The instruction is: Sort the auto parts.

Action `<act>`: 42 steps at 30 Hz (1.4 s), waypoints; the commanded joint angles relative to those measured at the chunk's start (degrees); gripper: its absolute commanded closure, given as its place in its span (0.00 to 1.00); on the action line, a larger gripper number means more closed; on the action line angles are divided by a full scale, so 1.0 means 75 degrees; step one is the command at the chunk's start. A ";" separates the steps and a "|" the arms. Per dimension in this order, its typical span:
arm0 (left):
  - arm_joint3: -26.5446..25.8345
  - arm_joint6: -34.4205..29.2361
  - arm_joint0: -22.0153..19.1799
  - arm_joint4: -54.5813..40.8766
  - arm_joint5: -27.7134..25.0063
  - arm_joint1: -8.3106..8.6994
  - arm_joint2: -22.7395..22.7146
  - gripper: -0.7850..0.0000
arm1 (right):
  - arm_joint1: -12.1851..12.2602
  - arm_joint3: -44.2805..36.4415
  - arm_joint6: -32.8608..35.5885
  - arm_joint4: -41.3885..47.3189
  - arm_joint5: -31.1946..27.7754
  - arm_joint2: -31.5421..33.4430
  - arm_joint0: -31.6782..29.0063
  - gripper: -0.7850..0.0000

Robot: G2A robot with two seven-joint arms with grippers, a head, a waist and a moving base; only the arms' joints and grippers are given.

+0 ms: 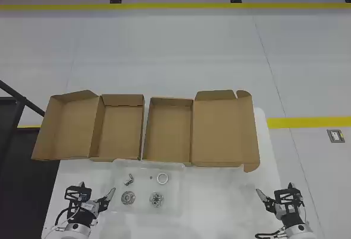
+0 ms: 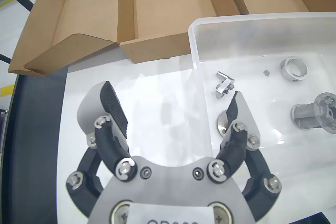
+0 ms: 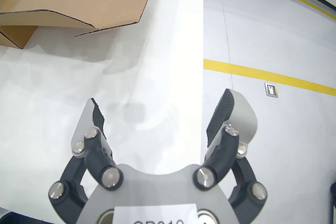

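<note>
Auto parts (image 2: pixel 293 69) just sitting in a clear bin (image 2: pixel 236 19) on the desk (image 3: pixel 78 91). Left pincer (image 2: pixel 171 88) and right pincer (image 3: pixel 160 95) both spread wide, holding nothing.

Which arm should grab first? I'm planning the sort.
Left. The open left gripper sits at the clear bin holding the metal parts; the right gripper, also open, is across the table, far from it.

An industrial hall: wide grey floor (image 1: pixel 181 54) with yellow line markings (image 1: pixel 316 122) around the table (image 1: pixel 265 179).
</note>
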 commanded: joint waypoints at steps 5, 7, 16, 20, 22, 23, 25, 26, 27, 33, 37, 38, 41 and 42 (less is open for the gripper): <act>0.0000 0.0000 0.0000 0.0000 0.0000 0.0000 0.0000 0.00 | 0.0000 0.0000 0.0000 0.0000 0.0000 0.0000 0.0000 0.00; 0.0000 0.0000 0.0000 0.0000 0.0000 0.0000 0.0000 0.00 | 0.0000 0.0000 0.0000 0.0000 0.0000 0.0000 0.0000 0.00; -0.0047 0.0915 0.0272 0.0048 -0.1079 0.0050 -0.0223 0.00 | 0.0001 -0.0446 -0.0087 -0.0518 -0.0373 -0.0235 0.0086 0.00; -0.0158 0.1498 0.0557 -0.0371 -0.2145 0.0111 -0.0689 0.00 | 0.0026 -0.1179 0.0373 -0.0892 -0.0835 -0.0342 0.0088 0.00; -0.0187 0.1681 0.0695 -0.0644 -0.2735 0.0145 -0.0955 0.00 | 0.0037 -0.1611 0.0735 -0.1173 -0.1079 -0.0476 0.0152 0.00; -0.0179 0.1724 0.0752 -0.0815 -0.3088 0.0165 -0.1083 0.00 | 0.0040 -0.1817 0.0932 -0.1284 -0.1219 -0.0578 0.0195 0.00; -0.0147 0.1729 0.0831 -0.1211 -0.3788 0.0204 -0.1338 0.00 | 0.0043 -0.2227 0.1342 -0.1517 -0.1496 -0.0830 0.0343 0.00; -0.0116 0.1684 0.0857 -0.1423 -0.4083 0.0222 -0.1463 0.00 | 0.0043 -0.2402 0.1534 -0.1550 -0.1747 -0.1001 0.0435 0.00; -0.0093 0.1635 0.0870 -0.1609 -0.4343 0.0239 -0.1575 0.00 | 0.0042 -0.2548 0.1743 -0.1552 -0.1951 -0.1152 0.0546 0.00; -0.0066 0.1524 0.0894 -0.1704 -0.4609 0.0270 -0.1796 0.00 | 0.0044 -0.2750 0.2116 -0.1575 -0.2407 -0.1442 0.0734 0.00; -0.0066 0.1524 0.0894 -0.1704 -0.4609 0.0270 -0.1796 0.00 | 0.0044 -0.2750 0.2116 -0.1575 -0.2407 -0.1442 0.0734 0.00; -0.0066 0.1524 0.0894 -0.1704 -0.4609 0.0270 -0.1796 0.00 | 0.0044 -0.2750 0.2116 -0.1575 -0.2407 -0.1442 0.0734 0.00; -0.0066 0.1524 0.0894 -0.1704 -0.4609 0.0270 -0.1796 0.00 | 0.0044 -0.2750 0.2116 -0.1575 -0.2407 -0.1442 0.0734 0.00; -0.0066 0.1524 0.0894 -0.1704 -0.4609 0.0270 -0.1796 0.00 | 0.0044 -0.2750 0.2116 -0.1575 -0.2407 -0.1442 0.0734 0.00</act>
